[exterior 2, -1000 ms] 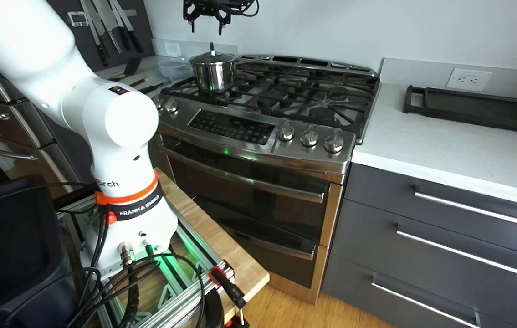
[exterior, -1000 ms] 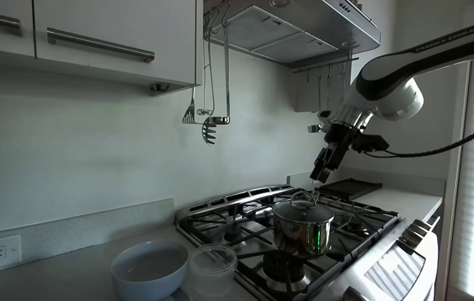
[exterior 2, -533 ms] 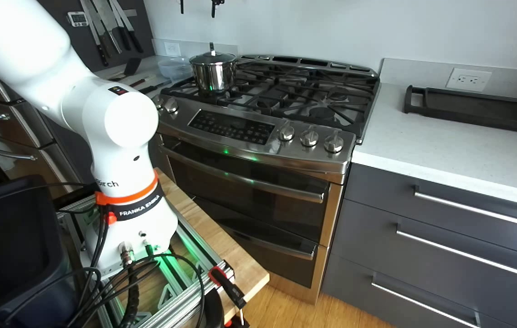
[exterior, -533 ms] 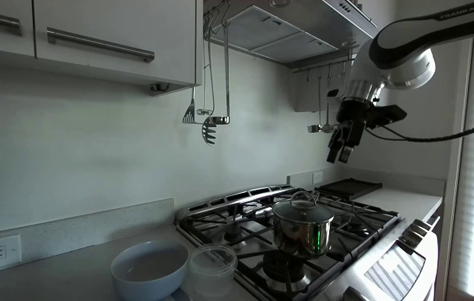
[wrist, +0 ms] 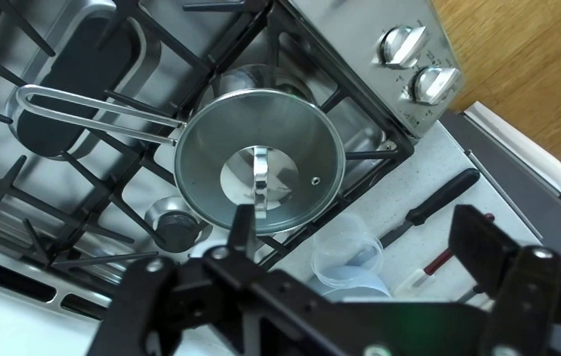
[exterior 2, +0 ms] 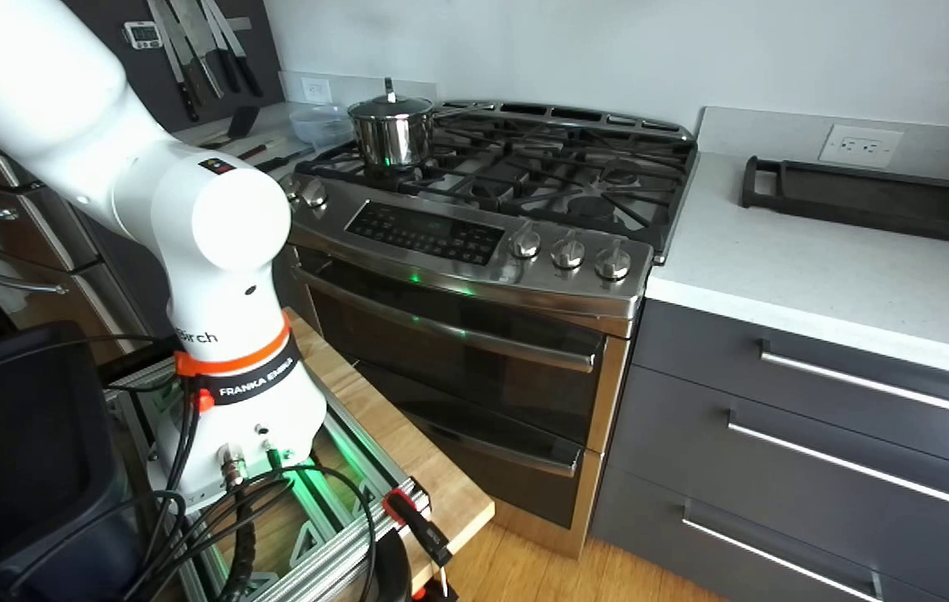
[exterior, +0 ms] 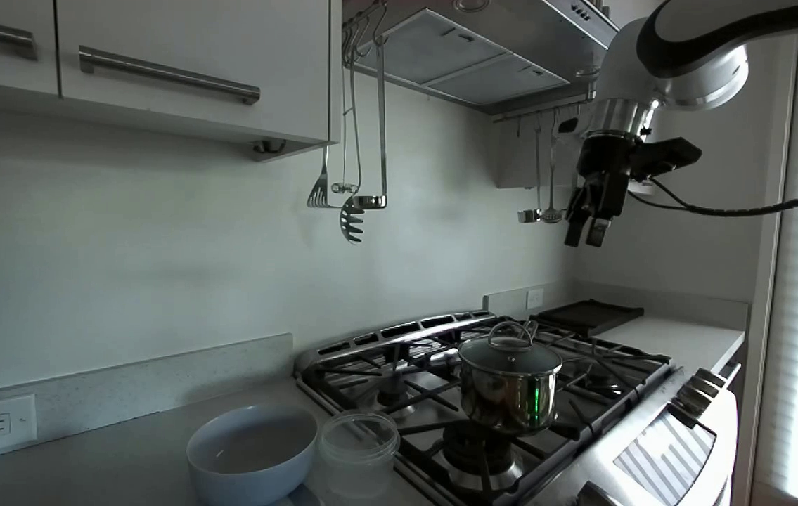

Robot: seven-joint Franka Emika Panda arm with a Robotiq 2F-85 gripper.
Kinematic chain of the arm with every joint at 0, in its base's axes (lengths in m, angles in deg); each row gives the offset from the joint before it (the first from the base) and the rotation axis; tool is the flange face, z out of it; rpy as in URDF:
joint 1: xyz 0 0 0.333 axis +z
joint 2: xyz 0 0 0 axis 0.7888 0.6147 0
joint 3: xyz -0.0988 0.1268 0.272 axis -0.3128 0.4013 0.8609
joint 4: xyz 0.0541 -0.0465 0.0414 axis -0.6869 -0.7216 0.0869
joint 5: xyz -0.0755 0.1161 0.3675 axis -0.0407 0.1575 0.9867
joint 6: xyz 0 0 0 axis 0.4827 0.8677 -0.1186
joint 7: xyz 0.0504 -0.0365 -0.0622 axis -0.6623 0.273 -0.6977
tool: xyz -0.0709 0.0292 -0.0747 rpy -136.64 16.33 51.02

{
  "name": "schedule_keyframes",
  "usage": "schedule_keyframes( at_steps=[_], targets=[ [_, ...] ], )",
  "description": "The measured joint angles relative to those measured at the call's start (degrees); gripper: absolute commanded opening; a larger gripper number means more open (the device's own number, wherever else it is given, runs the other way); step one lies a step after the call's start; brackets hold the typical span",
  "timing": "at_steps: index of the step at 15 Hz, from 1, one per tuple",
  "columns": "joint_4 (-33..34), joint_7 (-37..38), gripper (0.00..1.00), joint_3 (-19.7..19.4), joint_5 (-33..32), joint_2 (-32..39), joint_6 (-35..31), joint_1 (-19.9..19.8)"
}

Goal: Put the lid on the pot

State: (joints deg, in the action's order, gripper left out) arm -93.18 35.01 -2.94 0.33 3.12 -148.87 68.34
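The lid [exterior: 511, 358] is round, shallow-domed glass with a silvery rim and a steel loop handle. It lies on the rim of the shiny steel pot [exterior: 506, 402] on the stove. Lid [exterior 2: 391, 106] and pot [exterior 2: 395, 140] also show in an exterior view, the lid looking level. In the wrist view the lid [wrist: 255, 118] covers the pot's mouth, and the pot's long wire handle [wrist: 97, 111] points left. My gripper [exterior: 585, 237] is open and empty, well above the pot. Its spread fingers [wrist: 356, 222] show in the wrist view; it is out of frame in an exterior view.
A white bowl [exterior: 252, 457] and a translucent container [exterior: 358, 453] stand on the counter beside the stove. Knives and a spatula [wrist: 418, 277] lie near them. The range hood [exterior: 497, 56] and hanging utensils [exterior: 367, 202] are overhead. A black griddle [exterior 2: 884, 201] lies on the counter.
My gripper has risen away from the pot, moved right in an exterior view and tilted to point more straight down. It has left the top of an exterior view. Pot and lid have not moved.
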Motion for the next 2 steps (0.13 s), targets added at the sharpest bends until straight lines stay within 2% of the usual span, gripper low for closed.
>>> schedule_keyframes(
  at_steps=[2],
  targets=[
    [0.00, 0.04, 1.00, 0.03, -0.12, 0.03, 0.01, 0.00]
  ],
)
